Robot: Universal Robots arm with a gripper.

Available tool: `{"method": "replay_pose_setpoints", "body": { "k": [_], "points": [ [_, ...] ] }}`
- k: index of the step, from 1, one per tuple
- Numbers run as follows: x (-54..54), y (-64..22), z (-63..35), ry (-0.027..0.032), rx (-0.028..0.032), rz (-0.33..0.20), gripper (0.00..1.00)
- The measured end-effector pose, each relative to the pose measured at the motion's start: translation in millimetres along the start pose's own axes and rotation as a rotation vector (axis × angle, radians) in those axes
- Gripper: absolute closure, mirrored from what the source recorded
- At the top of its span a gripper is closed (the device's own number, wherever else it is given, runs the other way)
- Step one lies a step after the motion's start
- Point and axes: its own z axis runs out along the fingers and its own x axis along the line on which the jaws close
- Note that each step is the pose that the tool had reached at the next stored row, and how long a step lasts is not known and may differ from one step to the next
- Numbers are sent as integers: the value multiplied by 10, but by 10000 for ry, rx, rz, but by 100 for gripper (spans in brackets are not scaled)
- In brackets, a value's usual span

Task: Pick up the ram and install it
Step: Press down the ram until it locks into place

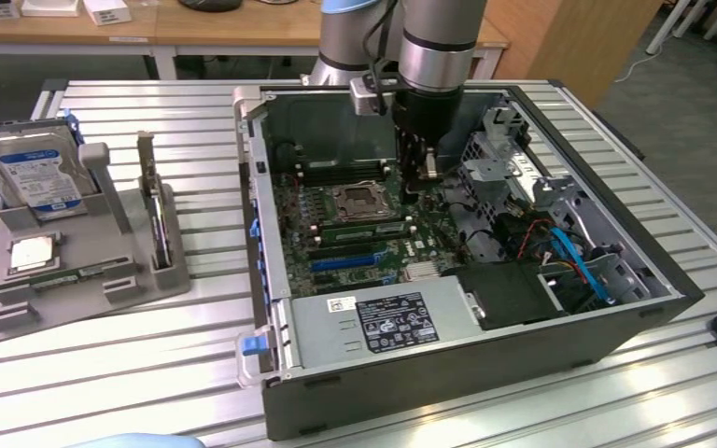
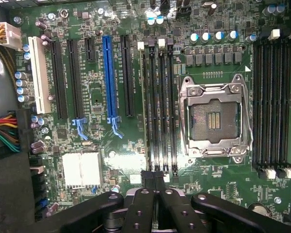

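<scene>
Ram stick (image 1: 82, 273), a thin, narrow strip of greenish board, lies flat in a groove at the front of the grey moulded holder (image 1: 147, 271) at the exterior view's left, well apart from the arm. Just beside it in the same holder sits a square silver CPU chip (image 1: 35, 252), and behind that a boxy hard drive (image 1: 33, 173) with a blue-and-white label stands tilted in its cradle. The holder rests on a desk (image 1: 147, 373) of ribbed aluminium slats. Further right is the open black computer case (image 1: 458, 373), with a grey metal power supply (image 1: 384, 327) at the near edge and the green motherboard (image 2: 102, 92) behind it. On the board are long black expansion slots, one blue slot (image 2: 110, 77), a finned silver heatsink (image 2: 81, 169) and a shiny steel-framed CPU socket (image 2: 214, 116), open and bare, with banks of narrow black memory slots (image 2: 157, 107) on either side. The end effector (image 1: 429, 171) (image 2: 154, 175) hangs down inside the case by the socket, its black jointed fingers pressed fully together with nothing visible between them, the tips over the end of the memory slots.
</scene>
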Motion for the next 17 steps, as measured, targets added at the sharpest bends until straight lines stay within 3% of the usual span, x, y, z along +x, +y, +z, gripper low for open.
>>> {"method": "replay_pose_setpoints", "body": {
  "k": [9, 17],
  "points": [
    [-4, 2, 33, 190, 15, -9, 90],
    [-9, 5, 90, 290, 23, -14, 90]
  ]
}}
